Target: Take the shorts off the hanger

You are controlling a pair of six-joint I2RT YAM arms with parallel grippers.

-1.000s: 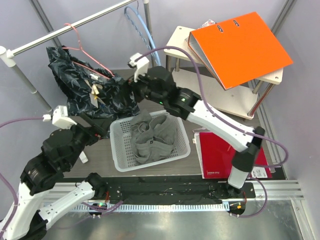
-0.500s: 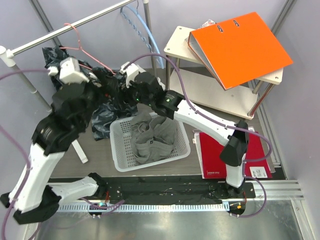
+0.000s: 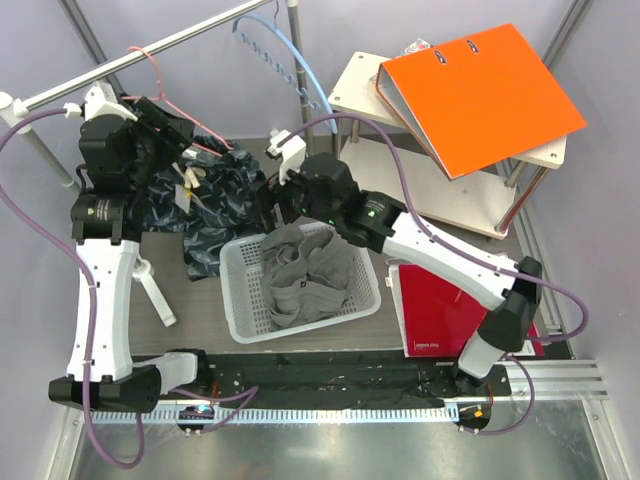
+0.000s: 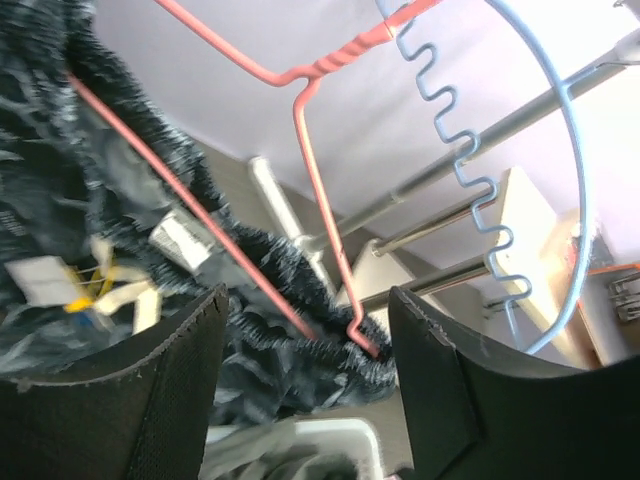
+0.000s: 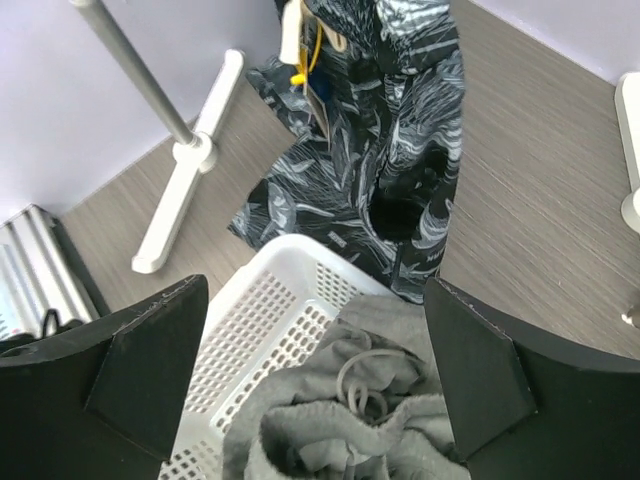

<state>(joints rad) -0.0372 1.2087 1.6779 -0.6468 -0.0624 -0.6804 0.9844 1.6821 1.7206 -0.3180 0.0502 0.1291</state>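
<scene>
**While shorts (image 3: 225,195) hang on the hanger (image 4: 300,76), both arms' jaws stand apart**

With its fingers spread, the left gripper (image 4: 305,310) sits up near the rail (image 3: 150,55). The pink hanger's wire shows in the gap, though whether it touches cannot be told. The right gripper (image 5: 315,290), wide and empty, hovers over the basket (image 3: 235,290) of grey clothes (image 3: 310,275). Dark and patterned, the shorts drape from the hanger down to the table just behind the basket.
</scene>
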